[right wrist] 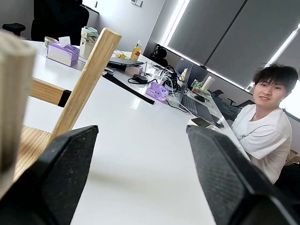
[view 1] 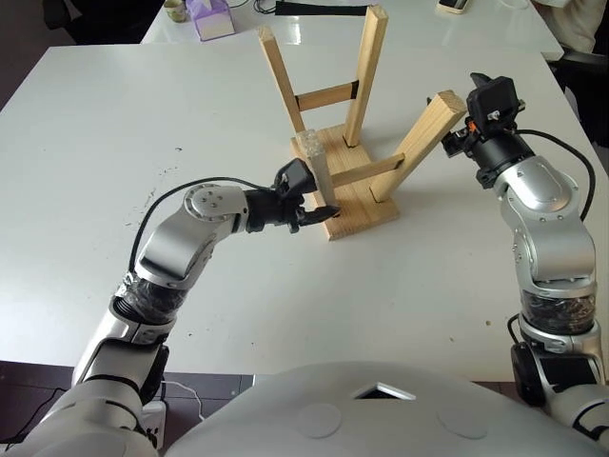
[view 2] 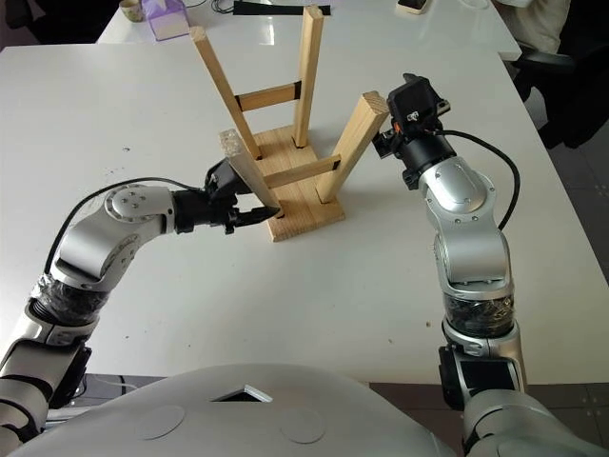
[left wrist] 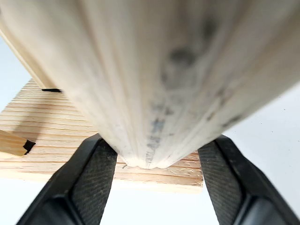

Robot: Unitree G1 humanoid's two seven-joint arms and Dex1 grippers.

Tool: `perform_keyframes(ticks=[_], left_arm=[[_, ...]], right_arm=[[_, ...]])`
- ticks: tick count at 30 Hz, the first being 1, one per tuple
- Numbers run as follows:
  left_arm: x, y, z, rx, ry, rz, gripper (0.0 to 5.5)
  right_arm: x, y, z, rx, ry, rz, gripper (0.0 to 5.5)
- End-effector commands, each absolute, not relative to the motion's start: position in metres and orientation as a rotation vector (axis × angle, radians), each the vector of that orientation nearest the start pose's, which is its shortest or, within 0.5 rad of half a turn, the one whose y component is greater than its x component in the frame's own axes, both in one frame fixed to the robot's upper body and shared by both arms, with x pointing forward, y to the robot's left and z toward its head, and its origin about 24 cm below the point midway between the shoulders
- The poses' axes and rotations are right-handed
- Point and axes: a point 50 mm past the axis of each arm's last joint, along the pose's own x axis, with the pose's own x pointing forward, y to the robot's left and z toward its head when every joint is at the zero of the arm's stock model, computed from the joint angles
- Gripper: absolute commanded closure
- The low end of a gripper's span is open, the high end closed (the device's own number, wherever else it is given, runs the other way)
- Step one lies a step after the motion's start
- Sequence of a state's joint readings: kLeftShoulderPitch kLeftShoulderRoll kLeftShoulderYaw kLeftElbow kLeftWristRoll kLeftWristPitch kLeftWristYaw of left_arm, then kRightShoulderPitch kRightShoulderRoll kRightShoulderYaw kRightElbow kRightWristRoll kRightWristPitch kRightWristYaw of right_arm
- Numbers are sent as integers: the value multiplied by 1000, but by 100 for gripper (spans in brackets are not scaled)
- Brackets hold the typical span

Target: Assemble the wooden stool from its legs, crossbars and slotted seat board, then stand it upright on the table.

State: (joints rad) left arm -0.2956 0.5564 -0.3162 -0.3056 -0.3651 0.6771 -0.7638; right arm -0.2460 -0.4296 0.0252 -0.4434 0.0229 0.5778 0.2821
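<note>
No legible text or numbers.

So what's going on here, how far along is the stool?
The stool sits upside down on the white table, its seat board flat and two far legs standing in it with a crossbar between them. The left gripper is clamped low on a near leg. A second crossbar links that to the other near leg, which leans outward. The right gripper is open beside the leaning leg's top, not gripping it.
</note>
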Motion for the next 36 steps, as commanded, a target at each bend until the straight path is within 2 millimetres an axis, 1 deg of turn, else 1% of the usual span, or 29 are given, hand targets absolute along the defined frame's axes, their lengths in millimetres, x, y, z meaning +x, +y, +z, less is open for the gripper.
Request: perform_keyframes(ticks=[1,4,9,14,18,21,22,24,26,27,30,32,34,36], left_arm=[[249,112,100,248,369,-1181,199],[246,116,102,235,364,-1193,199],[242,133,103,242,348,-1156,199],[242,156,108,227,307,-1086,199],[241,175,107,242,289,-1027,199],[238,192,109,214,275,-973,199],[237,198,111,196,262,-952,199],[238,211,121,128,195,-886,199],[242,216,143,37,70,-819,199],[244,215,154,3,20,-811,199],[246,197,187,-79,-134,-863,199],[245,183,200,-122,-180,-915,199],[244,174,203,-120,-179,-960,199],[244,171,196,-109,-137,-979,199]], right_arm=[[273,-157,162,-401,-98,404,199],[274,-162,162,-410,-96,396,199],[274,-169,162,-426,-95,376,199],[273,-174,162,-438,-95,364,199],[272,-178,162,-447,-93,357,199],[272,-183,164,-457,-92,347,199],[272,-187,166,-463,-90,337,199],[271,-196,167,-480,-79,312,199],[271,-207,170,-482,-73,278,199],[271,-212,173,-480,-76,259,199],[274,-219,191,-431,-136,215,199],[275,-220,204,-378,-189,201,199],[276,-222,212,-341,-221,194,199],[274,-226,212,-323,-209,213,199]])
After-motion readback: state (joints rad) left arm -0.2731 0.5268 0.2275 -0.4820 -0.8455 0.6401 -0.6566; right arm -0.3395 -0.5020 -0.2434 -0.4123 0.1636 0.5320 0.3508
